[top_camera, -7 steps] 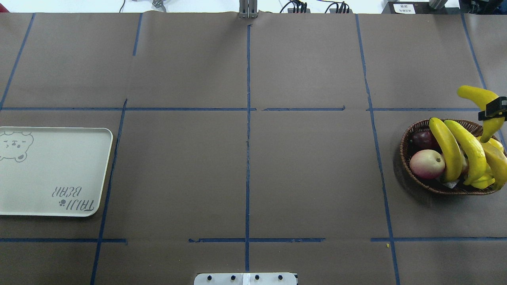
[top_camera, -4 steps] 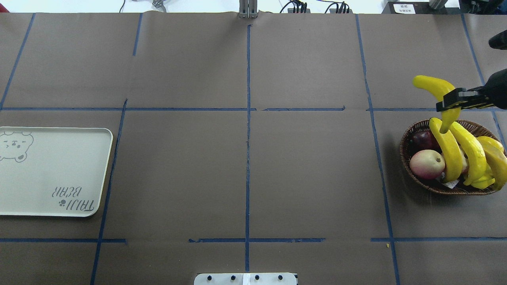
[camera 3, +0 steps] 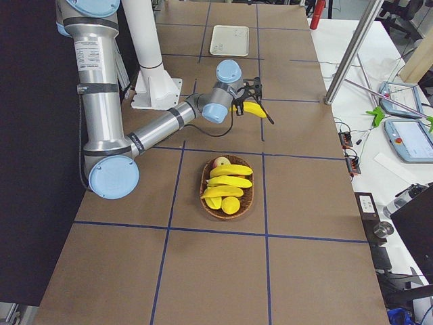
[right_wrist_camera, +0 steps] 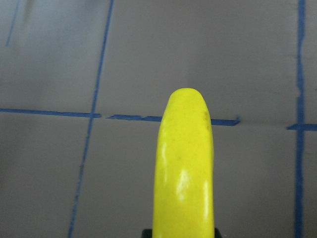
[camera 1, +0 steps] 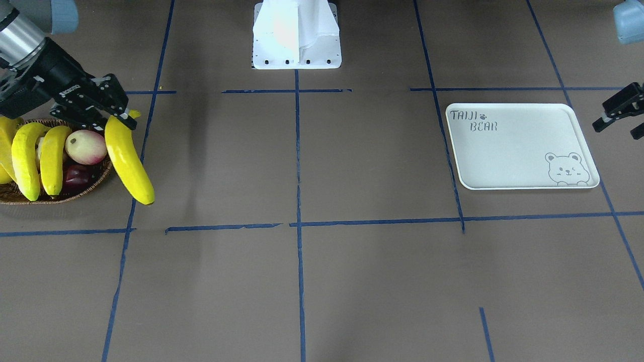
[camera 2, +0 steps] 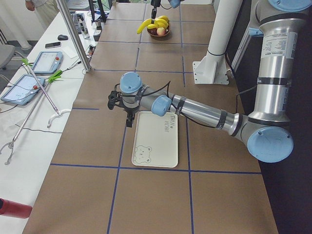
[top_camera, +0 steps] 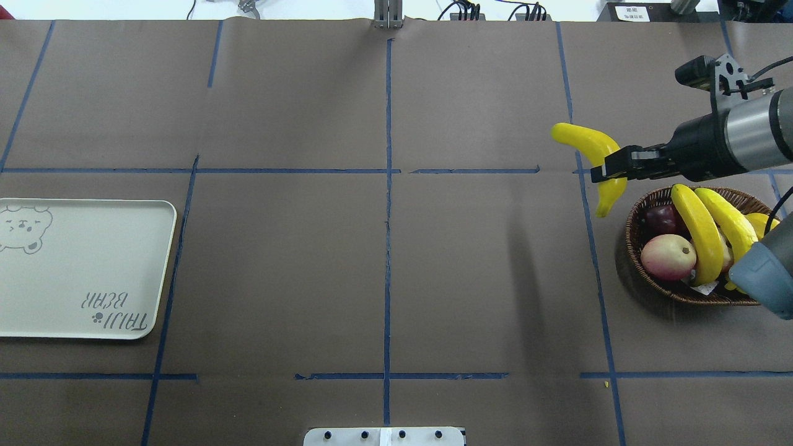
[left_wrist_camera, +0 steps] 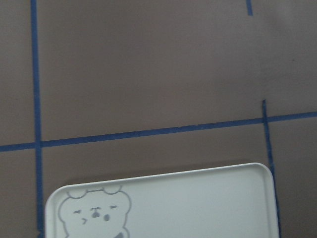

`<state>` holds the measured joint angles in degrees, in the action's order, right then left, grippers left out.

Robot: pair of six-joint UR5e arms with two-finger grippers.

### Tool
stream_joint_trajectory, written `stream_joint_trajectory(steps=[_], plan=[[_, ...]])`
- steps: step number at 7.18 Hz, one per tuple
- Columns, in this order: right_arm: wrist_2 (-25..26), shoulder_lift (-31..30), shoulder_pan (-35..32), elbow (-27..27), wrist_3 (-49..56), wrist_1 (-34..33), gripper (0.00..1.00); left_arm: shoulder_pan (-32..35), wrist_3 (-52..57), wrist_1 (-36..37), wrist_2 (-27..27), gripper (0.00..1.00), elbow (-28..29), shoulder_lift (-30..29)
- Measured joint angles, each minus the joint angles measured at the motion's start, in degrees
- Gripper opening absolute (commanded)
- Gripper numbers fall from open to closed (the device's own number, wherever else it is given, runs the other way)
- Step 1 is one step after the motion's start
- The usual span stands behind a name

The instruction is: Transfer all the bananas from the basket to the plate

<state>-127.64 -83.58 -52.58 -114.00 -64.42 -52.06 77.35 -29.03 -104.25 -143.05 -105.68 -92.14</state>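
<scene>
The right gripper [top_camera: 610, 171] is clamped on one banana [top_camera: 585, 141], held above the table [top_camera: 384, 260] just beside the basket [top_camera: 637, 214] containing the other bananas [top_camera: 700, 232], while the left gripper [camera 1: 618, 128] hangs spread, holding nothing, near the plate [top_camera: 87, 266].

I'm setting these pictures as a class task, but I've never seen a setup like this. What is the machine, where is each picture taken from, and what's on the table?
It is a robot with two jointed arms, each ending in a two-finger pincer. Two pictures look down on the brown table, one from behind the robot and one facing it. Two look along it from either end, and two come from cameras on the wrists. The right pincer is shut on one yellow banana, held in the air beside the wicker basket. In the basket, more bananas lie with round fruit. The left pincer hangs open near the empty cream plate.
</scene>
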Motion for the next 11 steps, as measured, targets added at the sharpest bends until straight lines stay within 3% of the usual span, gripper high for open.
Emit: stream_joint_trajectory(steps=[2,4,8,11], plan=[[8.5,4.1,7.9,2.3,-10.5,9.7,0.0,-7.6,-18.8,-8.2,-1.0,1.0,-0.7,-4.0],[19.8,8.8,17.0,2.8,-13.8,12.5,0.0,-15.0,-42.7,-10.4,-1.0,1.0,-0.7,-12.1],[39.3,17.7,31.8,3.4,-15.9,11.3,0.0,-22.8,-71.2,-10.7,1.6,0.99,0.7,-27.1],[44.0,23.0,34.9,3.6,-16.6,5.8,0.0,-30.1,-82.4,-11.9,12.5,0.99,1.2,-32.1]])
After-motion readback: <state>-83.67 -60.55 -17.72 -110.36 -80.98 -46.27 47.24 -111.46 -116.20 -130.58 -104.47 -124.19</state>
